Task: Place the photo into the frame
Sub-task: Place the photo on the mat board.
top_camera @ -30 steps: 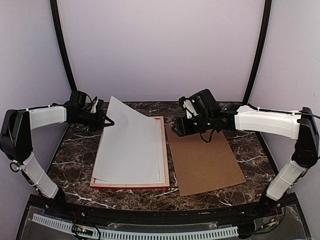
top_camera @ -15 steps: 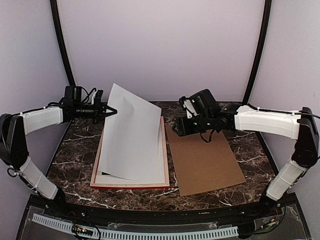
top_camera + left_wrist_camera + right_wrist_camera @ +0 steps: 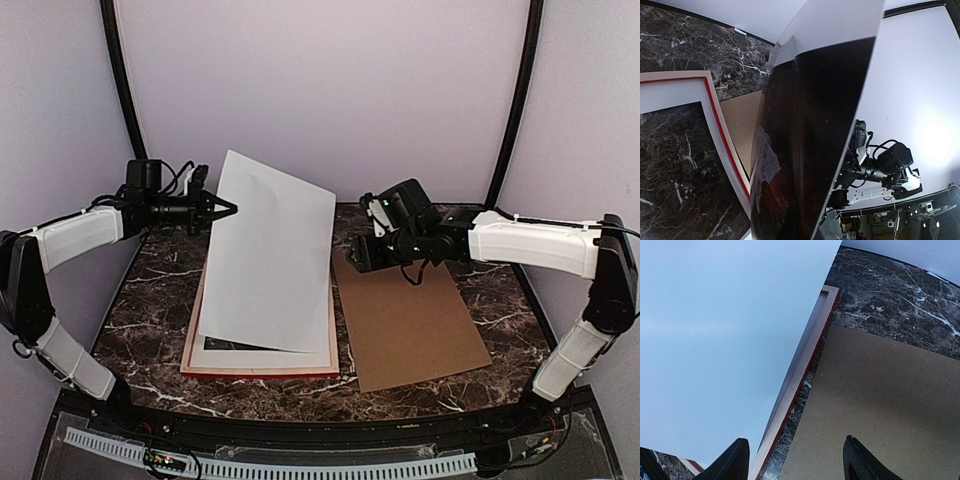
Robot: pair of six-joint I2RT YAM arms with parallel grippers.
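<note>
The photo [image 3: 268, 255] stood left of centre in the overhead view, tipped up like an opened lid. Its white back faced the camera, its far edge was raised high, and its near edge was down inside the frame [image 3: 262, 369]. The left wrist view showed the dark printed face turned toward the table. That is the way it would need to face, since the frame lay pale-wood back up with only a red line along its edges. I'd say the sheet was held for lowering face-down into the opening, near edge acting as a hinge.

The left claw [image 3: 224, 209], at the upper left, was closed on the photo's left edge close to the raised corner. It was a pinch at the margin, reaching in level from the side, which left the sheet free to swing with the arm clear of the frame. The paper bowed a little.

The right claw [image 3: 357, 258] hung right of centre, just beyond the frame's right rail and above the far-left corner of the brown board [image 3: 412, 322] — fingers apart, nothing between them. It seemed placed to steady or press the sheet flat. The board lay on the dark marble table [image 3: 150, 300] beside the frame, apparently parked to go in behind the photo.
</note>
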